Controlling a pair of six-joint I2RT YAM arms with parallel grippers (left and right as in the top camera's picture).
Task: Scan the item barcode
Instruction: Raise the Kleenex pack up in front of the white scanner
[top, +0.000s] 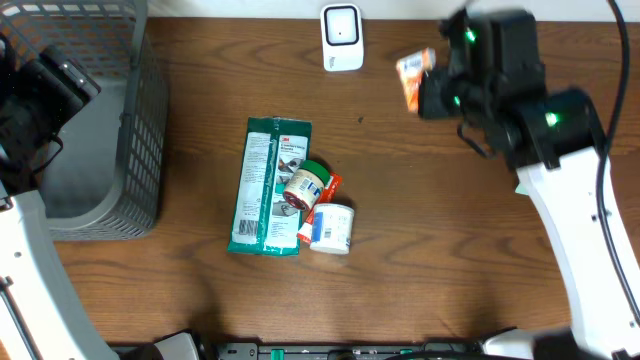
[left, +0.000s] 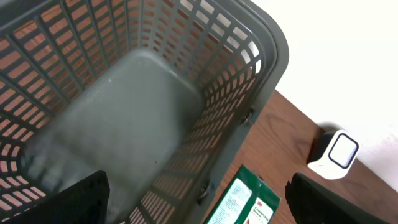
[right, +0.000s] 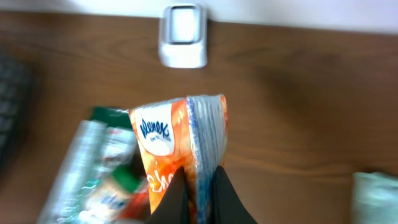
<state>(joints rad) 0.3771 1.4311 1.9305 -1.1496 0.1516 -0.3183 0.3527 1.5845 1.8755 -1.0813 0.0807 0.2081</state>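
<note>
holding an orange tissue pack (right: 177, 137) by its lower edge, the right gripper (right: 198, 194) has its two dark fingers pressed together on the pack, which stands upright between them. the pack is in the air, not on the table (top: 450, 260). in the overhead view it is near the back edge, a little to the right of the white scanner (top: 342, 38). the scanner stands at the back edge of the table. from the right wrist view it is straight beyond the top of the pack, apart from it. the pack shows a blue logo on a white oval; where its barcode is, i cannot tell.

the left gripper (left: 199, 208) hangs over the grey plastic basket (left: 264, 74) at the left side of the table. its fingers are spread wide apart above the basket floor.

in the middle of the table lies a flat green package (top: 268, 185), and on its right edge rests a small jar with a green lid (top: 306, 183). a white bottle (top: 331, 228) lies just beside them, with something orange-red between.
</note>
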